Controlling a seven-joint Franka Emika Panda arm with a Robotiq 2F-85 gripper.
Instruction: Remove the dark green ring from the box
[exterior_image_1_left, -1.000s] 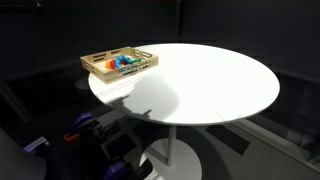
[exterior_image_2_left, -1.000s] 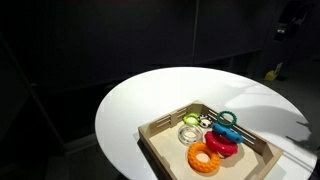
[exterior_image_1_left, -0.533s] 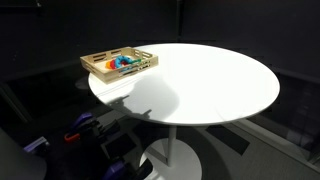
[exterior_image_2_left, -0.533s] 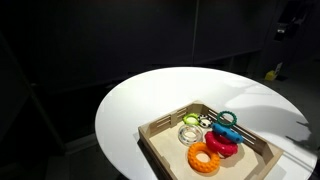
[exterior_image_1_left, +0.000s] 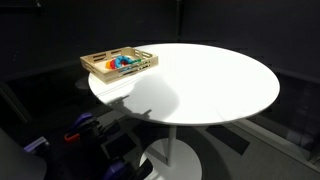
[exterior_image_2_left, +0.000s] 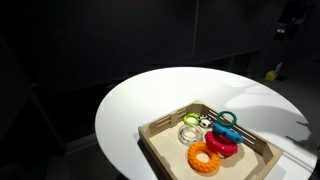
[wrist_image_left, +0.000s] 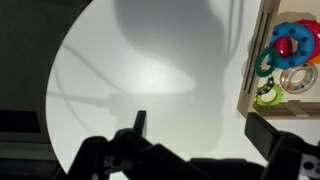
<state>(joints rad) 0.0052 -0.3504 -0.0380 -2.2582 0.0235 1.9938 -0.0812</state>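
The dark green ring leans tilted inside the box, close against the wall that faces my wrist camera. It sits between the blue and red pieces and a light green ring, and a clear ring lies just beside it. In both exterior views the box sits near the edge of the round white table, but only in the second can I pick the ring out with any confidence.

My gripper hangs over bare table, well apart from the box, and holds nothing. The fingers are spread wide.

I judge this to be the very start of the approach, with the grasp not yet begun. Next I need to carry the wrist across to the box and centre it over the ring. Then I'd come down with one finger through the open centre and the other outside the hoop. The hoop is thin, so I'd have to go low. The wooden wall and the crowding neighbours leave little room, and I'd line the jaws up so neither finger catches them.
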